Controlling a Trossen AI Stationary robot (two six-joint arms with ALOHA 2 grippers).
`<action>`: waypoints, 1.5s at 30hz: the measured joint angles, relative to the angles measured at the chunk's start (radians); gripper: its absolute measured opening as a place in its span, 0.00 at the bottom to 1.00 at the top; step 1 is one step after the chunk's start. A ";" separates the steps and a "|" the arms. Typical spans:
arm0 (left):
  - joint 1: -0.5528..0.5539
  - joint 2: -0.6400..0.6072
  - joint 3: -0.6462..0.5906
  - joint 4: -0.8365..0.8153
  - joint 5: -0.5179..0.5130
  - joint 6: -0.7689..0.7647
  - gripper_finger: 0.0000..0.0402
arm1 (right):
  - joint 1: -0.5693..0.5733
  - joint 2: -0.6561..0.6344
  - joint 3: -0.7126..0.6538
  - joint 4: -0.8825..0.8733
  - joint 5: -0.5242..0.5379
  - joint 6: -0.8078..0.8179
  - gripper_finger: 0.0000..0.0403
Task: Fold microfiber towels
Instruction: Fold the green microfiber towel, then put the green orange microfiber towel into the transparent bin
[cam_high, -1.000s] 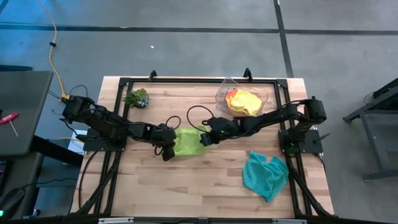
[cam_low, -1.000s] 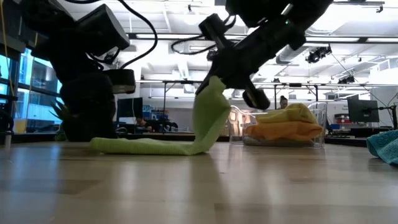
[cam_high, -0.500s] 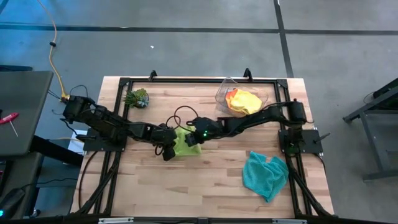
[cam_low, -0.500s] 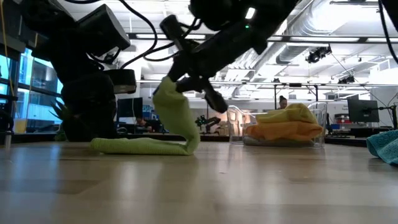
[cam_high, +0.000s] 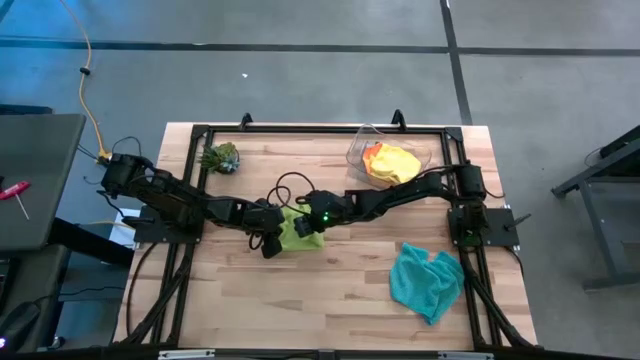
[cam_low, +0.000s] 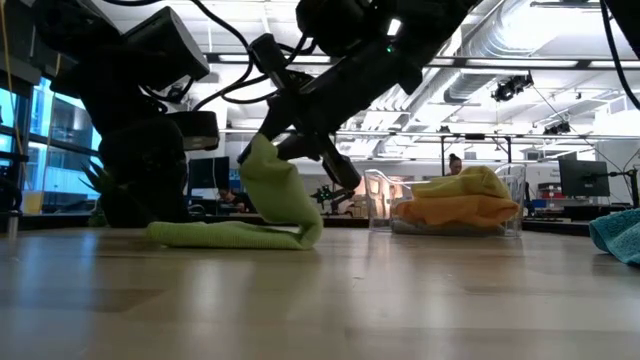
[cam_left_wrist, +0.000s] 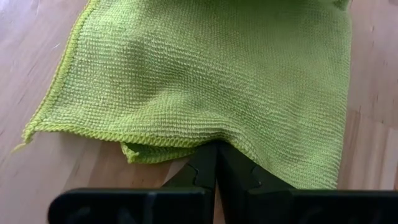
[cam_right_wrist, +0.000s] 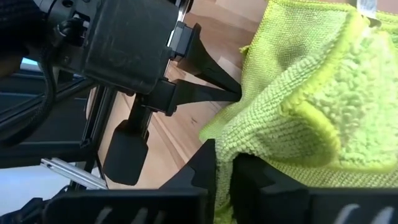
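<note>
Folding the lime green towel (cam_high: 300, 226) mid-desk, my left gripper (cam_high: 268, 232) pins its edge shut, my right gripper (cam_high: 312, 216) pinches the lifted half; the teal towel (cam_high: 426, 281) lies unfolded.

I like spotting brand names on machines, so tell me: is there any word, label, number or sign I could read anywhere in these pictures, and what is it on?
None can be read.
The two dark robot arms, the lime green microfiber towel and the clear plastic bin show no lettering.
The distant screens in the room behind the pale wooden table are too small to read.
</note>
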 joint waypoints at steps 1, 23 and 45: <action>0.000 0.000 0.000 0.002 -0.001 0.000 0.00 | 0.000 0.000 0.000 0.000 -0.002 0.000 0.08; 0.002 -0.179 -0.002 -0.302 -0.044 0.039 0.00 | -0.071 -0.041 0.000 0.033 -0.139 -0.136 0.62; -0.072 -0.438 -0.110 -0.242 -0.095 -0.159 0.00 | -0.124 -0.231 -0.372 -0.026 -0.087 0.004 0.62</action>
